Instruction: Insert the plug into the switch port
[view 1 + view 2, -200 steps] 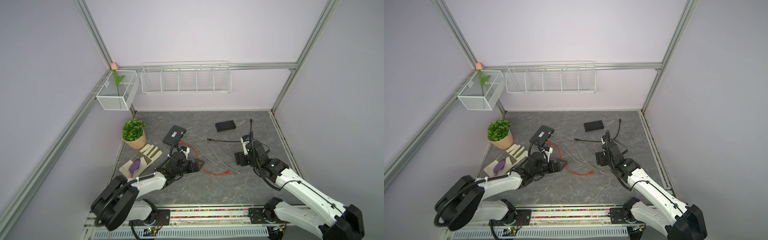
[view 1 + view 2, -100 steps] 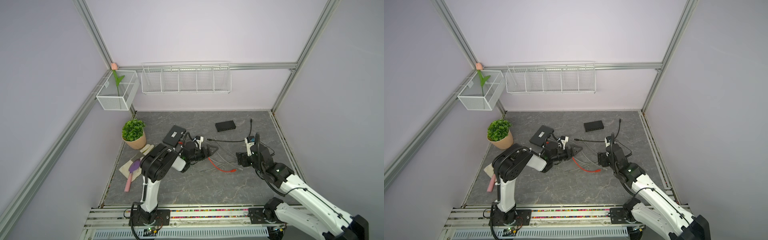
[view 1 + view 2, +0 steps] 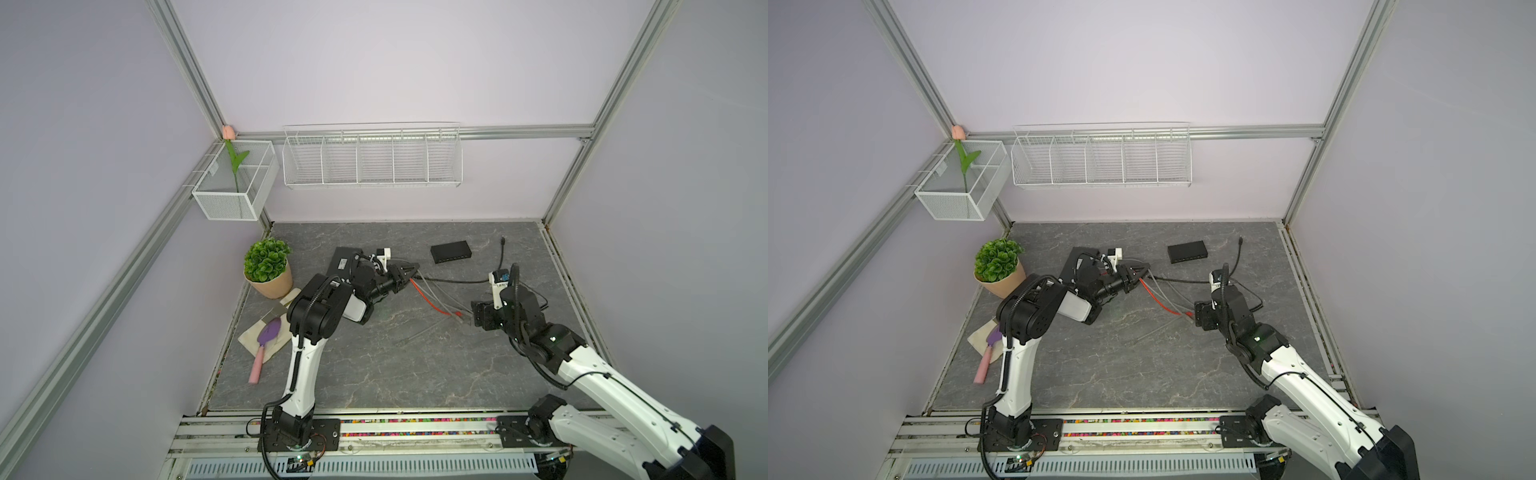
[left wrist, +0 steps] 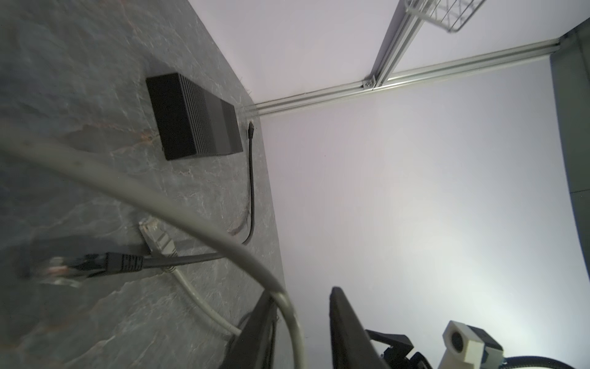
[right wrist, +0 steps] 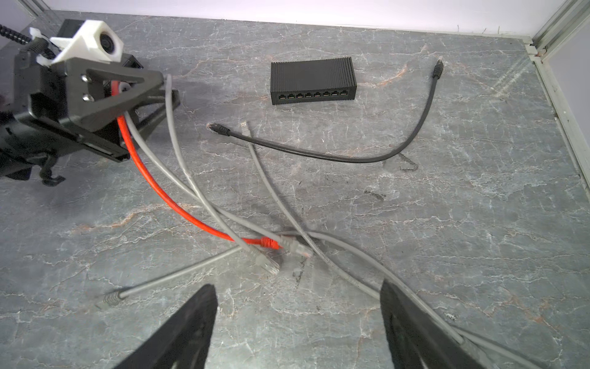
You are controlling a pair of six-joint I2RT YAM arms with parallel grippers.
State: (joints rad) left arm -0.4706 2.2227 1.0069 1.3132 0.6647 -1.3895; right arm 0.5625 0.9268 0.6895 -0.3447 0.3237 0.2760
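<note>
Saw the left pincer (image 5: 169, 89) partly closed around a red cable (image 5: 153, 191) and grey cables (image 5: 191, 179); could not tell if clamped. Found the right pincer (image 5: 297, 286) wide open, empty, near the red plug (image 5: 269, 243) lying on the table (image 5: 447, 223). Spotted the switch (image 5: 313, 80) well apart, by the back wall.

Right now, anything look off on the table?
Yes. The red network cable and two grey network cables run together through the left gripper, a bundle rather than one plug. They also lie crossed in front of the open right gripper. Nothing is plugged into the black ribbed switch.
</note>
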